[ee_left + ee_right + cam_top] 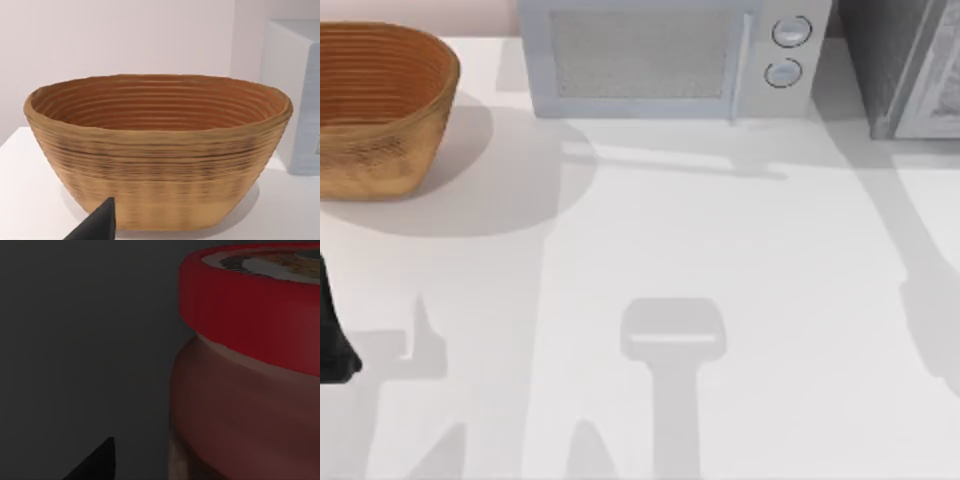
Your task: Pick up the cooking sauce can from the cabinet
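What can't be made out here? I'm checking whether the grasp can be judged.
- Cooking sauce can: right wrist view, cut off by the frame edge, dim surroundings; base and label print unreadable.
- Right gripper: one dark fingertip shows; grip undecidable.
- Left gripper: one fingertip before the basket.
- Cabinet: top view, interior hidden.

A woven wicker basket (pixel 375 105) sits at the upper left on the white table (pixel 720 250), with a pale microwave (pixel 670 55) at the upper centre against the back edge.
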You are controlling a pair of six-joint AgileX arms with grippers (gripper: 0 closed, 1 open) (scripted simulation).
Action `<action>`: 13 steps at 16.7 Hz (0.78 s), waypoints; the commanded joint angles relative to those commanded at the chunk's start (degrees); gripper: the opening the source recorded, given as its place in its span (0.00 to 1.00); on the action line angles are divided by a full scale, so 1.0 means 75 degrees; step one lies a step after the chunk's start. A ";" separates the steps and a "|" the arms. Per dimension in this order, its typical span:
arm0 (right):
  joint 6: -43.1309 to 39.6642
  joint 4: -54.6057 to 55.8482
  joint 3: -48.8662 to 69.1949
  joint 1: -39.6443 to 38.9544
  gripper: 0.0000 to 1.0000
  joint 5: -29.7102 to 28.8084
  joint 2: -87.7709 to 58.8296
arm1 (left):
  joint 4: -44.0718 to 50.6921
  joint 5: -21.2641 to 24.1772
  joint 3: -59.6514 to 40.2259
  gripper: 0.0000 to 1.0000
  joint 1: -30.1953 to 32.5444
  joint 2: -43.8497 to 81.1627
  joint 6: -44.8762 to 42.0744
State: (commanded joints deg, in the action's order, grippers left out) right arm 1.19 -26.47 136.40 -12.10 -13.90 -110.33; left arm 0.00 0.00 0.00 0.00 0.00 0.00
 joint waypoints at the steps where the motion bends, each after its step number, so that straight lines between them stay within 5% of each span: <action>1: 0.0000 0.0000 0.0000 0.0000 0.92 0.0000 0.0000 | 0.0000 0.0000 0.0000 1.00 0.0000 0.0000 0.0000; 13: 0.0000 0.0000 0.0000 0.0000 0.02 0.0000 0.0000 | 0.0000 0.0000 0.0000 1.00 0.0000 0.0000 0.0000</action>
State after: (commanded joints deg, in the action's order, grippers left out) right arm 1.19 -26.47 136.40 -12.10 -13.90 -110.33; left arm 0.00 0.00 0.00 0.00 0.00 0.00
